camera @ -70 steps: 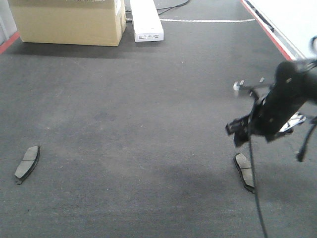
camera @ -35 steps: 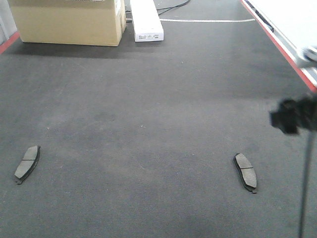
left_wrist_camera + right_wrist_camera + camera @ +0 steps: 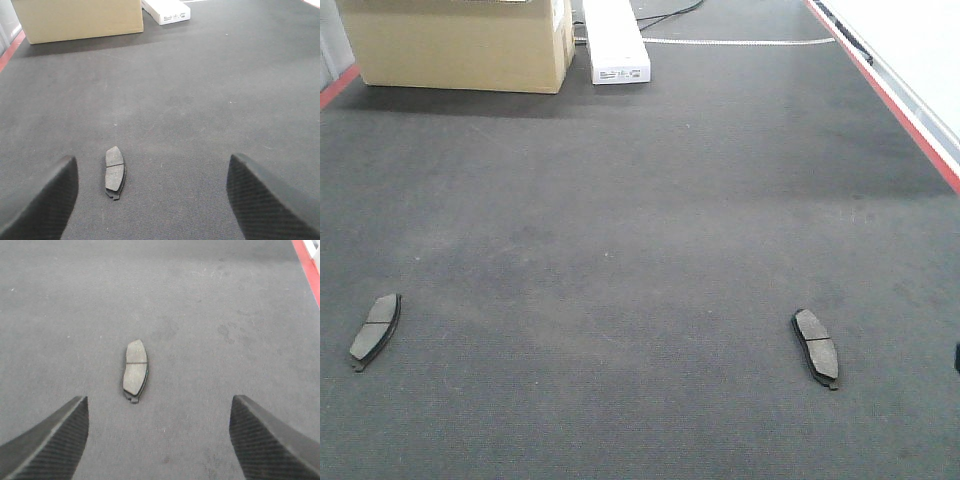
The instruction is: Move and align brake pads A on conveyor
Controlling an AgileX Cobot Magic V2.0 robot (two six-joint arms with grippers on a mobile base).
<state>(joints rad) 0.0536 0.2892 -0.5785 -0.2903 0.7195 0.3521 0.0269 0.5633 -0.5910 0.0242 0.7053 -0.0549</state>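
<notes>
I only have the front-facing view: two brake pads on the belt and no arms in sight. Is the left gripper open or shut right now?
Observer: Open. In the left wrist view the left gripper has its fingers wide apart with nothing between them.
Operator: Where's the left pad relative to it?
Observer: The left brake pad lies flat on the conveyor just ahead, left of centre in the gap.
Operator: And the right side?
Observer: The right gripper is open too, holding nothing.
</notes>
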